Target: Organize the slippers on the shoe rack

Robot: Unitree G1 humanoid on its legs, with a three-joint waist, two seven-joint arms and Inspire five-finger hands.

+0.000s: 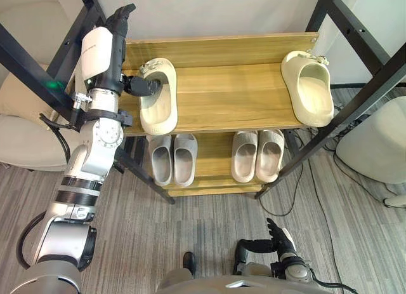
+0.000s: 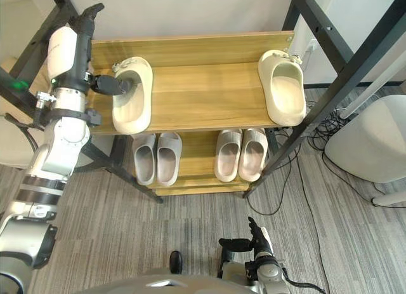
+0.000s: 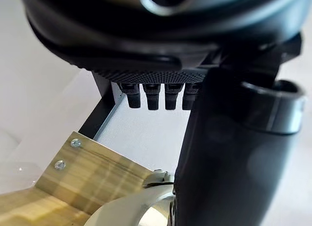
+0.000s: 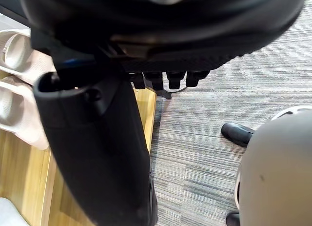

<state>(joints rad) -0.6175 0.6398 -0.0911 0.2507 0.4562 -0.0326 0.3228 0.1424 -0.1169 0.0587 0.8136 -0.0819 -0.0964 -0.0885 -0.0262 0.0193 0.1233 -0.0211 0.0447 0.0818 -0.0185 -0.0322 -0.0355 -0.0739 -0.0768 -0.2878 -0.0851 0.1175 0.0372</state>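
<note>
Two cream slippers lie far apart on the wooden rack's top shelf. The left slipper juts over the front edge, and the right slipper lies by the right post. My left hand stands at the shelf's left end, fingers straight and pointing toward the back. Its thumb reaches sideways into the left slipper's opening; the slipper's rim shows beside the thumb in the left wrist view. My right hand hangs low over the carpet, open and holding nothing.
On the lower shelf stand a pale grey pair and a beige pair. Black slanted frame bars flank the rack. A cream cushion sits at the left and a white rounded seat at the right.
</note>
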